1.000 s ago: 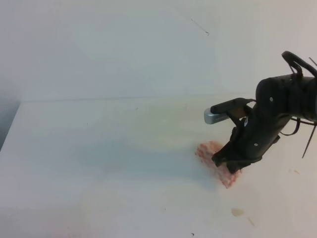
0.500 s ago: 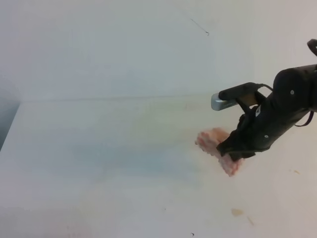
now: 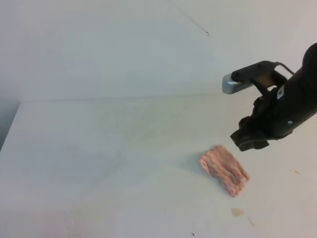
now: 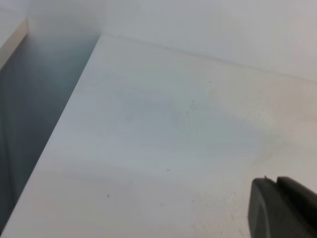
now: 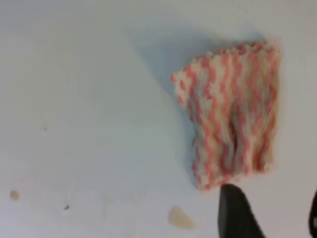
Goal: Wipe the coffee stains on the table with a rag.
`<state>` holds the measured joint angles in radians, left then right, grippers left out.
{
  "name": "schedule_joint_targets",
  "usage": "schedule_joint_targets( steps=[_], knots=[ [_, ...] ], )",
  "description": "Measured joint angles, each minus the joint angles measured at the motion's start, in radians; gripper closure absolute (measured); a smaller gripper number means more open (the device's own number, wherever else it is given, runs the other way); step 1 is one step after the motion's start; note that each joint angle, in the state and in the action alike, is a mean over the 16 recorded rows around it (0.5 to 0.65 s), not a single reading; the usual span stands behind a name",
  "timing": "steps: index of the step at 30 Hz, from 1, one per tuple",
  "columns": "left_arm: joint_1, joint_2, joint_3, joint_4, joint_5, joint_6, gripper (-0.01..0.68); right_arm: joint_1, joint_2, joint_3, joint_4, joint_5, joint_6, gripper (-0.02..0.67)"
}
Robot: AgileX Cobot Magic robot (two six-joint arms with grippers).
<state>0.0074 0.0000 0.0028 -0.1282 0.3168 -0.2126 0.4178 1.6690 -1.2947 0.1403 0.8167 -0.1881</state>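
The right end effector (image 3: pixel 249 140) hangs released above the rag (image 3: pixel 224 169), which lies flat on the table (image 3: pixel 99 148) toward its right edge. A small coffee stain (image 3: pixel 237 212) remains nearer the front edge; regrasp and drag the rag there.

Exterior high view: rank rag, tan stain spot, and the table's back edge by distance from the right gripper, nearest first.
From the right gripper:
1. rag, just below and left of it, lying free on the table.
2. coffee stain, small tan spot near the front edge, past the rag.
3. table's back edge along the far side, across the whole tabletop.
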Motion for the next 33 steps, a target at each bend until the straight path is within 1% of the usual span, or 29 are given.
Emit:
schedule_joint_targets(
  steps=[10, 14, 21, 33],
  knots=[
    [0.0, 0.0, 0.0, 0.0, 0.001, 0.0, 0.674, 0.0, -0.287, 0.0, 0.0, 0.073, -0.054, 0.58],
    [0.0, 0.0, 0.0, 0.0, 0.002, 0.0, 0.674, 0.0, -0.392, 0.0, 0.0, 0.099, -0.049, 0.631],
    [0.0, 0.0, 0.0, 0.0, 0.003, 0.0, 0.674, 0.0, -0.496, 0.0, 0.0, 0.147, -0.027, 0.65],
    [0.0, 0.0, 0.003, 0.0, 0.007, 0.0, 0.674, 0.001, -0.529, 0.013, -0.003, 0.178, -0.014, 0.651]
  ],
)
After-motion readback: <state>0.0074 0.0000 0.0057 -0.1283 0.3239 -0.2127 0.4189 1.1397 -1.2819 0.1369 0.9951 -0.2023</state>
